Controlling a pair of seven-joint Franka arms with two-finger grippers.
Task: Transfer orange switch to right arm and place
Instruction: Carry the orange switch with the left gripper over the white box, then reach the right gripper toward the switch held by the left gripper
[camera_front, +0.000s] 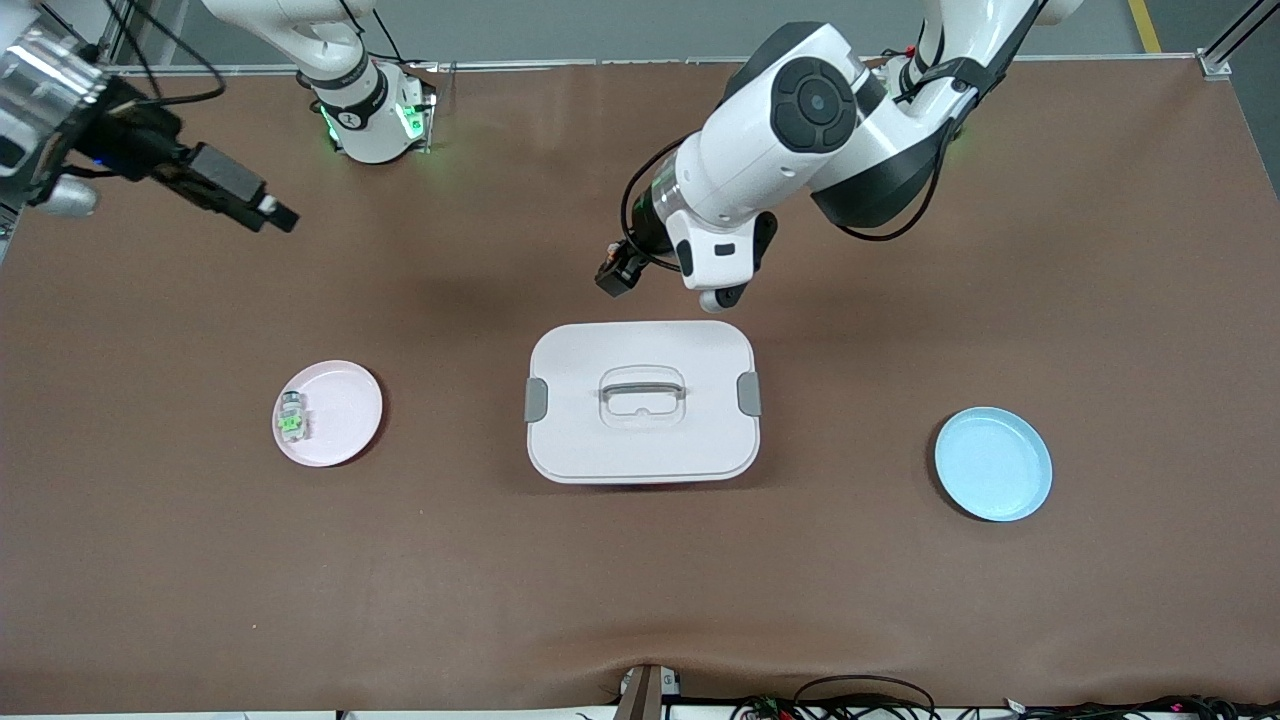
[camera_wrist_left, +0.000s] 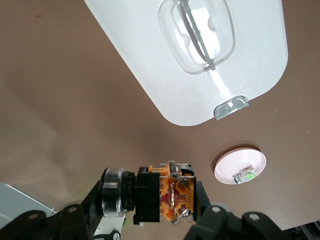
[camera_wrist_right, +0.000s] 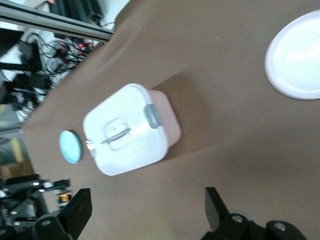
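The white lidded box (camera_front: 641, 401) sits at the middle of the brown bench (camera_front: 640, 600) and serves as the landmark; its lid carries a clear recessed handle and a grey latch at each end. The blue plate (camera_front: 993, 463) lies beside the box toward the left arm's end, slightly nearer the front camera; the pink plate (camera_front: 329, 413) lies beside the box toward the right arm's end, level with it, and carries a small clear part with green markings (camera_front: 292, 417) near its rim. The left gripper (camera_front: 618, 272) hangs over bare bench just past the box's edge on the robots' side; its fingers are clenched on the orange switch (camera_wrist_left: 165, 194). The right gripper (camera_front: 262, 212) hangs well apart from the box, over the right arm's end of the bench; its fingers (camera_wrist_right: 76, 210) stand released, gripping nothing.
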